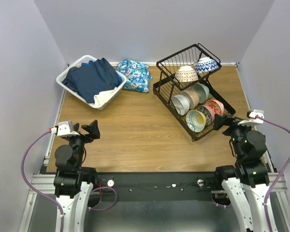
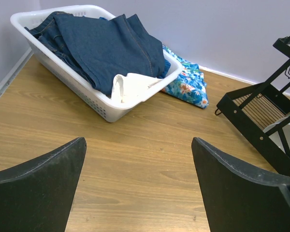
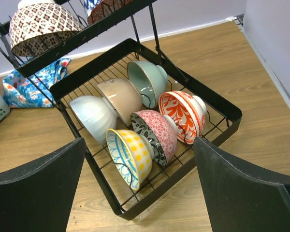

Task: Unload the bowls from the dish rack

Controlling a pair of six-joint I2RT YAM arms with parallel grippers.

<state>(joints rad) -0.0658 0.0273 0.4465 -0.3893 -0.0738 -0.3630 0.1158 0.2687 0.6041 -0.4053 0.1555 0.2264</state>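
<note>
Right hand (image 3: 137, 142): hangs over the bench (image 3: 261, 130), both fingers spread wide apart, grips nothing. Right in front of it, untouched: the dish rack (image 3: 89, 64), black wire, 2 tiers, near corner showing between the fingertips.

On the lower tier: 6 of the bowls (image 1: 189, 98), all tipped on edge, in 2 rows of 3.
- Nearer row, from the hand's left to its right: yellow bowl with a teal pattern inside, pink-and-black floral bowl (image 3: 154, 133), red-orange floral bowl (image 3: 183, 113), each leaning against the next.
- Farther row, same order: pale ribbed bowl (image 3: 94, 116), tan bowl (image 3: 121, 99), mint green bowl (image 3: 147, 79).

Higher and farther off to the hand's left, on the upper tier: beige patterned bowl (image 3: 41, 26), rim downward, and beyond it a blue-white patterned bowl (image 1: 206, 65).

Left hand (image 2: 137, 142): likewise spread wide, empty, above bare bench.
- Ahead and off to its right, well apart: one end of the rack.
- Ahead and to its left: white laundry basket (image 2: 72, 82), heaped with dark blue denim (image 2: 106, 48), a white cloth (image 2: 130, 87) draped over the nearer rim.
- Farther on, just beside the basket's right corner: blue floral cloth (image 2: 188, 84), lying on the bench close to the back wall (image 2: 208, 29).
</note>
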